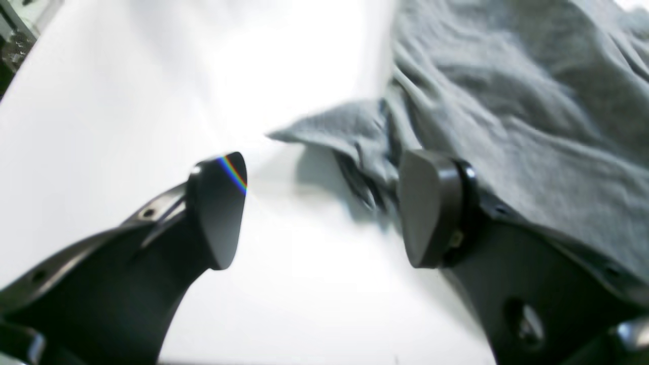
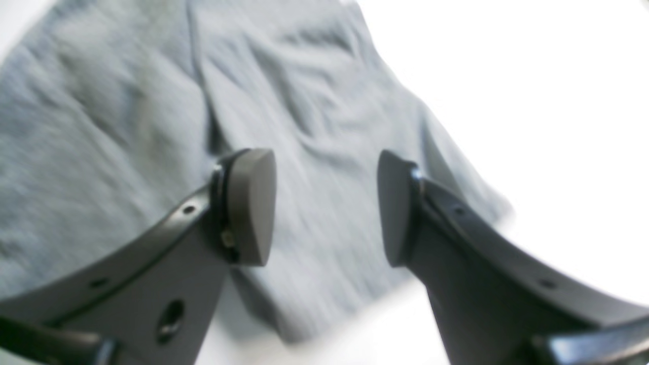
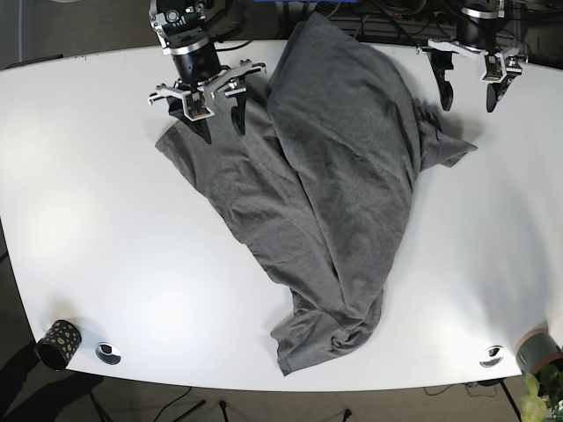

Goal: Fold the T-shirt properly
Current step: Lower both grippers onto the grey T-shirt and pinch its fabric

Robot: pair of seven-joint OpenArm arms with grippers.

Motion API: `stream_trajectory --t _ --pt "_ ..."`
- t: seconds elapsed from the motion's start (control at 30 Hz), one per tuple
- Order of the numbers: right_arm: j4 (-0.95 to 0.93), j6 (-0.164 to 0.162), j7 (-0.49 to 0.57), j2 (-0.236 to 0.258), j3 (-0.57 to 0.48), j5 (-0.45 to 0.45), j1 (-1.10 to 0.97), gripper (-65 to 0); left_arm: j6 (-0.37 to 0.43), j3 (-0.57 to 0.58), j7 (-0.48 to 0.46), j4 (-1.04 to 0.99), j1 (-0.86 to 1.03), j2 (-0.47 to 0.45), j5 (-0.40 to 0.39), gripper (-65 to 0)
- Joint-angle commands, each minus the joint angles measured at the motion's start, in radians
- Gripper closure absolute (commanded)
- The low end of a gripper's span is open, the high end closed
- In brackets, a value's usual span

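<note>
The shirt [image 3: 334,185] lies crumpled on the table [image 3: 106,220], its long axis running from the far edge down toward the near one, bunched end nearest. Both grippers are spread and hold nothing: the right gripper [image 3: 221,112] hovers over the shirt's far sleeve, the left gripper [image 3: 471,90] beside the opposite sleeve, likely ready to pinch and spread.

Glossy white table [image 3: 106,220], dark floor [image 3: 53,22] behind, cables.
</note>
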Motion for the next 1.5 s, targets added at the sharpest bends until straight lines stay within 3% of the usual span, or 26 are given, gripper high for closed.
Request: stream_trajectory --t 0.0,0.23,0.37,0.47,0.83,1.17,1.37,1.47 --pt "0.022 -0.001 0.006 0.001 -0.001 0.004 0.035 -31.7 -0.001 -0.004 -0.022 -0.006 -0.024 -0.007 0.001 -43.5" --pt "0.016 0.000 -0.203 0.002 -0.018 0.015 0.220 -31.4 -0.001 -0.004 -0.022 -0.024 -0.091 -0.007 0.001 -42.9" --pt "-0.009 0.002 -0.271 0.002 -0.018 0.016 0.326 -31.4 -0.001 -0.008 -0.015 -0.027 -0.119 -0.013 0.001 -42.9" --pt "-0.081 0.002 -0.294 0.004 -0.017 0.016 0.418 -31.4 -0.001 -0.011 0.040 -0.026 -0.143 -0.036 0.001 -42.8" --pt "-0.428 0.002 -0.295 0.005 -0.018 0.016 0.737 -31.4 0.002 -0.152 0.118 -0.020 -0.188 0.012 0.000 -42.9" --pt "-0.907 0.003 -0.291 -0.027 -0.014 0.016 1.096 -31.4 0.002 -0.162 0.120 -0.023 -0.175 0.025 -0.002 -43.3" --pt "-1.140 0.005 -0.185 -0.032 -0.012 0.016 1.213 -31.9 0.001 -0.158 0.120 -0.021 -0.174 0.039 -0.002 -43.3" --pt "-1.220 0.068 -0.140 -0.033 -0.011 0.018 1.244 -31.9 0.001 -0.139 0.120 -0.021 -0.174 0.045 0.000 -43.3"
